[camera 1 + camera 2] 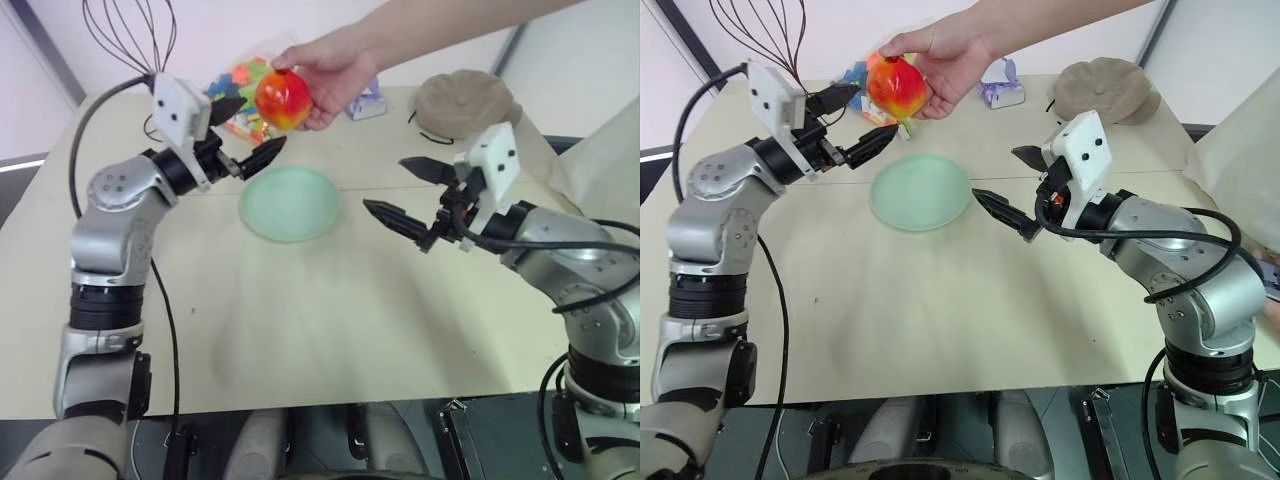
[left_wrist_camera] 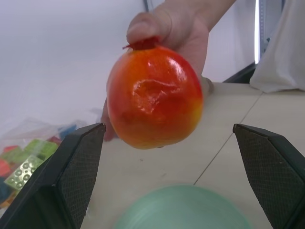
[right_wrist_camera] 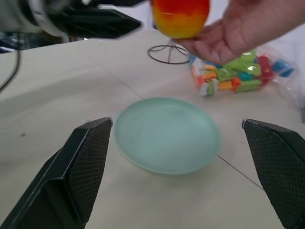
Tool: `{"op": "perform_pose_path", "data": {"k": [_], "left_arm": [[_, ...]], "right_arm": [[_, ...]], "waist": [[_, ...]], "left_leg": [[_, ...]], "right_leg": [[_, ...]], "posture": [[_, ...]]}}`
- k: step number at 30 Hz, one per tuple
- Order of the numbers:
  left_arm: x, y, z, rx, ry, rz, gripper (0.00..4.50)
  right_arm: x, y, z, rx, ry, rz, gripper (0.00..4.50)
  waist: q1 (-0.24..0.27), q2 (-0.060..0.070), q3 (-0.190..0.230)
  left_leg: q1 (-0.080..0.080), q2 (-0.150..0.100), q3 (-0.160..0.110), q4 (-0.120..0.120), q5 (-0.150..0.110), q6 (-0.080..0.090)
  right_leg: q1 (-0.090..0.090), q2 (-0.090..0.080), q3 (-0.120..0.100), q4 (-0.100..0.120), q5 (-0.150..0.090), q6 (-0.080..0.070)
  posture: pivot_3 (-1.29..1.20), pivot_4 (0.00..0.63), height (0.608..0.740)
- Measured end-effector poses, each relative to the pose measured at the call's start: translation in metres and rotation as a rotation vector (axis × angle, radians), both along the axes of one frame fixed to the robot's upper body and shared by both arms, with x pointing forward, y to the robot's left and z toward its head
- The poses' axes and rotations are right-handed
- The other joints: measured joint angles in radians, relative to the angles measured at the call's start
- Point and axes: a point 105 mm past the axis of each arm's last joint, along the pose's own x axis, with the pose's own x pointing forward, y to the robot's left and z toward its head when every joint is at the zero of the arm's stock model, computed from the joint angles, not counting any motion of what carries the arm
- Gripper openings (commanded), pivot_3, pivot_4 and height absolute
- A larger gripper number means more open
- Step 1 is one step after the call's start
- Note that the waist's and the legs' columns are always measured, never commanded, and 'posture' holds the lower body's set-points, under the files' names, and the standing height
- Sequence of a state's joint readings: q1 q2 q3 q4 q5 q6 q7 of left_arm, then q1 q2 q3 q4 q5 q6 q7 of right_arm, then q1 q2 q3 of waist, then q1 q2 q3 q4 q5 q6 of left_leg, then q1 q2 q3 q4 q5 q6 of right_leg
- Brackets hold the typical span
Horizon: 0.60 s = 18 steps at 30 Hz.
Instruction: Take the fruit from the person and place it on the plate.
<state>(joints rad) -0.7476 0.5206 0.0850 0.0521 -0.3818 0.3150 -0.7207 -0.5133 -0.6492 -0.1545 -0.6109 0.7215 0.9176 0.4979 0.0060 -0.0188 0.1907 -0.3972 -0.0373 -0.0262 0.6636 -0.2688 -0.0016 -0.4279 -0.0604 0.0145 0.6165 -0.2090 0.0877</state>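
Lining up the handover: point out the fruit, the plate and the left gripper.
fruit (image 1: 283,100), left eye view, middle of its red side.
plate (image 1: 291,203), left eye view, bare centre.
left gripper (image 1: 246,132), left eye view, midway between its open fingers.

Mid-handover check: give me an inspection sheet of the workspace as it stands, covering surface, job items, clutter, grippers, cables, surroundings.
Surface: beige table, no spills seen.
Job's things: fruit held in the person's hand above the table; plate bare.
Clutter: bag of coloured blocks, tan cap, wire whisk, small purple-and-white packet.
Grippers: left gripper open, beside the fruit, not touching; right gripper open, beside the plate.
Cables: black cable hanging from the left arm, another looping by the right arm.
Surroundings: pale wall behind.
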Motion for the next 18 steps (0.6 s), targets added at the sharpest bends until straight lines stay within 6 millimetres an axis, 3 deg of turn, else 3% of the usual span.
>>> {"op": "perform_pose_path", "data": {"k": [7,18], "left_arm": [[0.013,-0.007,0.001,-0.001,-0.04,0.009,4.49],[0.019,-0.017,0.007,-0.024,-0.059,-0.021,4.49]], "right_arm": [[-0.012,0.004,0.007,0.021,-0.004,0.058,4.5],[-0.015,0.004,0.009,0.02,-0.009,0.044,4.5]], "waist": [[0.004,0.0,0.0],[0.005,0.0,0.0]], "left_leg": [[0.0,0.0,0.0,0.0,0.0,0.0],[0.0,0.0,0.0,0.0,0.0,0.0]], "right_leg": [[0.0,-0.001,0.0,0.0,0.0,0.0],[0.0,-0.001,0.0,0.0,0.0,0.0]], "posture": [[0.0,0.15,0.74],[0.0,0.15,0.74]]}}
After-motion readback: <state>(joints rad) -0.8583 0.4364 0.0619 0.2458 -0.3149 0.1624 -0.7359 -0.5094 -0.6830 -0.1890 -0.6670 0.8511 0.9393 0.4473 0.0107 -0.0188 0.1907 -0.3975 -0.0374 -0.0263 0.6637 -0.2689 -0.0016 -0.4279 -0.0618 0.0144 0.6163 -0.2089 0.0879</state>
